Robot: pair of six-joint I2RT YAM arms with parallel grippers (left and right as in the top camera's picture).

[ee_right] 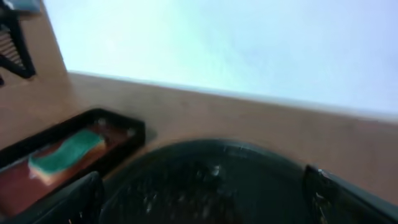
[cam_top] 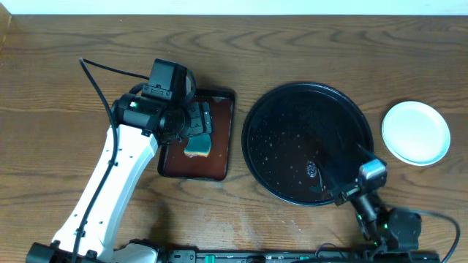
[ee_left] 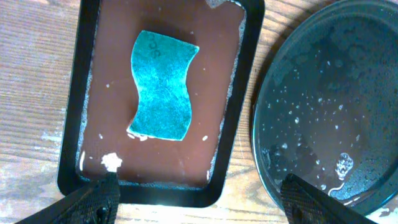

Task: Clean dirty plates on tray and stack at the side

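Note:
The round black tray lies right of centre, wet with droplets and a small puddle; it also shows in the left wrist view and in the right wrist view. No plate lies on it. A white plate rests on the table just right of the tray; I cannot tell whether others lie under it. My left gripper hangs open over the brown tray, holding nothing. Over the black tray's near right rim, my right gripper stands open and empty.
A rectangular reddish-brown tray sits left of the black tray, wet and foamy, with a teal sponge lying in it. Bare wooden table surrounds everything.

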